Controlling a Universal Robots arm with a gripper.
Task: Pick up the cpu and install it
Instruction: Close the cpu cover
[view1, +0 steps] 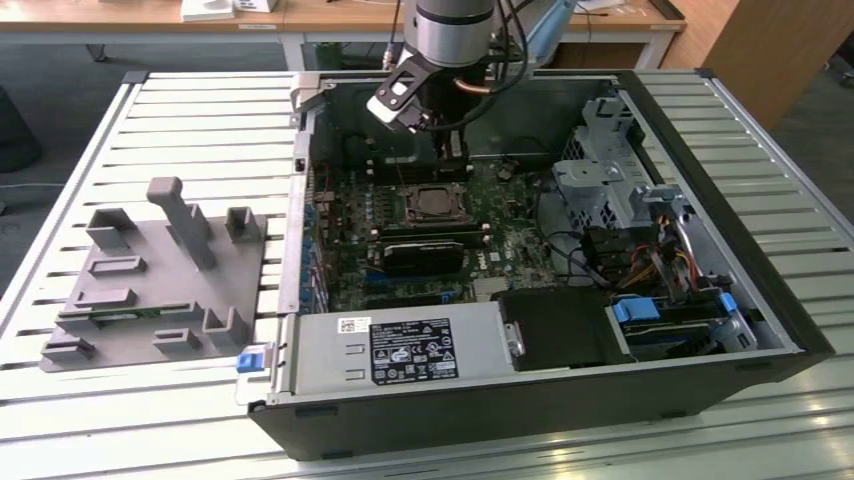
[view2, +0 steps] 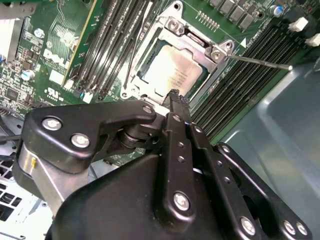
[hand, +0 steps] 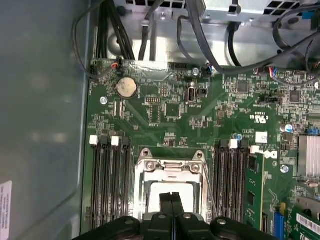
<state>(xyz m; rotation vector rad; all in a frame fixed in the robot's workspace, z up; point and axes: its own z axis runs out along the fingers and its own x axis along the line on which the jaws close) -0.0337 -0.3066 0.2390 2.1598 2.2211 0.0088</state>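
Observation:
The cpu (view2: 172, 72) lies flat in the motherboard socket, its pale silver top showing inside the open metal socket frame (view2: 176, 27). My gripper (view2: 173, 95) hangs just above the socket's edge, fingers pressed together with nothing between them. In the first wrist view the shut gripper (hand: 171, 197) covers the middle of the cpu (hand: 189, 195). In the exterior view the arm reaches down into the open computer case, the gripper (view1: 454, 158) above the socket (view1: 434, 203) near the case's far wall.
Black memory slots (hand: 107, 185) flank the socket on both sides. A drive cage (view1: 607, 175), cables and a power supply (view1: 400, 350) crowd the case. A grey parts fixture (view1: 154, 280) sits on the slatted table (view1: 174, 120) at the exterior view's left.

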